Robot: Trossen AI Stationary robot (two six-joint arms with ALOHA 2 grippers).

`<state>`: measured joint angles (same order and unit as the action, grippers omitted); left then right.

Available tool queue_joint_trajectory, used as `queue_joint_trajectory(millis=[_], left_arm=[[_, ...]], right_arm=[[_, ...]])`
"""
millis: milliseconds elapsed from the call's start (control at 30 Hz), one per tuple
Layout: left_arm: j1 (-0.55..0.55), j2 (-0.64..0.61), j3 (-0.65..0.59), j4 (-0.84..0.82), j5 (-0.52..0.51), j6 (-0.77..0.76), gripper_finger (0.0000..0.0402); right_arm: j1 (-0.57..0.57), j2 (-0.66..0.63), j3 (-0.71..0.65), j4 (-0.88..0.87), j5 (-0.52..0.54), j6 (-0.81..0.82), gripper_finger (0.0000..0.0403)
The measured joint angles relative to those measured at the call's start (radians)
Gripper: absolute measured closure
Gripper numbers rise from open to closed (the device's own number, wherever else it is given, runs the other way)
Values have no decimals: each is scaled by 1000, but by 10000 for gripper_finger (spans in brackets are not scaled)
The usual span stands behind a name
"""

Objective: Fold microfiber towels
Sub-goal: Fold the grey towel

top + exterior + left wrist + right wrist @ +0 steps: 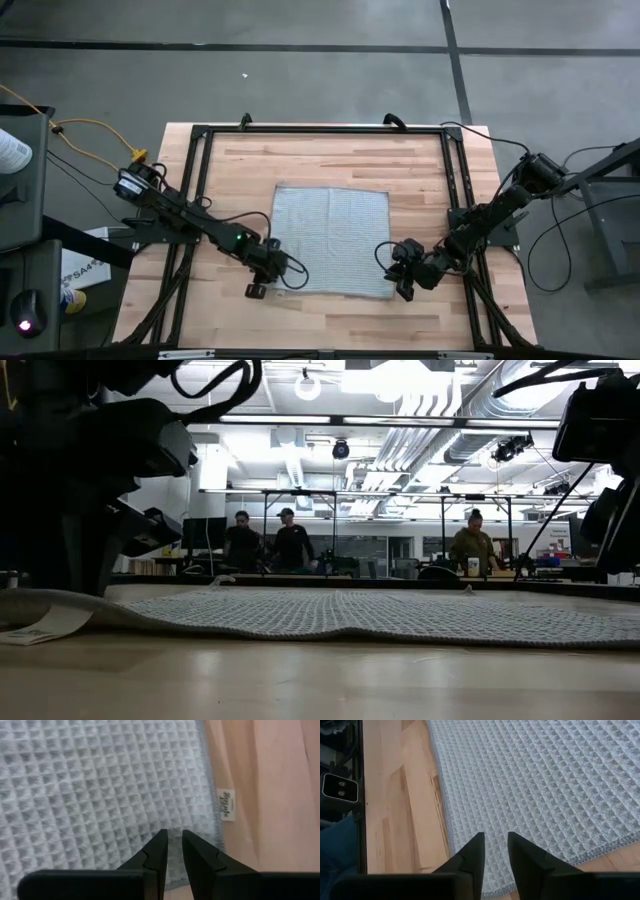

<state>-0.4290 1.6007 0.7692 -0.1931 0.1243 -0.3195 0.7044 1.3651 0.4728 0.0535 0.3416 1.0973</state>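
Observation:
The light grey-blue waffle-weave towel (pixel 332 240) lies spread flat on the wooden table (pixel 330 160), slightly rippled in the low view (pixel 350 615). A small white tag (pixel 226 804) sticks out from the near edge near the near left corner and lies on the wood (pixel 40 628). My left gripper (pixel 174 834) stands over the towel's near left corner (pixel 280 270), its fingers a narrow gap apart, cloth showing between them. My right gripper (pixel 495 837) stands over the near right corner (pixel 393 280), also with a narrow gap. My left gripper comes slanting down over the towel's near left corner (pixel 190 870); I cannot tell whether its fingertips touch the cloth. My right gripper comes slanting down over the near right corner (pixel 490 880); I cannot tell whether it touches either. The cloth lies flat under both.
A black metal frame (pixel 320 130) runs around the tabletop, with rails along both sides (pixel 357 795). Bare wood lies beyond the towel on the far side and along the near edge (pixel 320 680). People stand far off in the room (pixel 290 545).

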Motion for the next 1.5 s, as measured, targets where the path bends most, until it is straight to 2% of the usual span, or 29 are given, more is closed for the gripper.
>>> queue_joint_trajectory(millis=[367, 567, 833, 1067, 1367, 1500], left_arm=[[3, 1, 4, -25, -48, 32, 343], [3, 1, 75, -125, -102, 52, 343], [3, 1, 158, -240, -117, 61, 343], [3, 1, 210, -225, -120, 61, 343], [3, 1, 212, -165, -214, -87, 343], [3, 1, 212, -157, -243, -152, 343]], right_arm=[[-13, 0, 0, 1, 61, -30, 329], [-61, 0, 0, 7, 66, -61, 330], [-119, 0, 0, 63, 26, -182, 330], [-191, 0, 0, 95, 25, -290, 330], [-351, 0, 0, 113, 25, -283, 330], [-416, 0, 0, 154, -16, -315, 330]])
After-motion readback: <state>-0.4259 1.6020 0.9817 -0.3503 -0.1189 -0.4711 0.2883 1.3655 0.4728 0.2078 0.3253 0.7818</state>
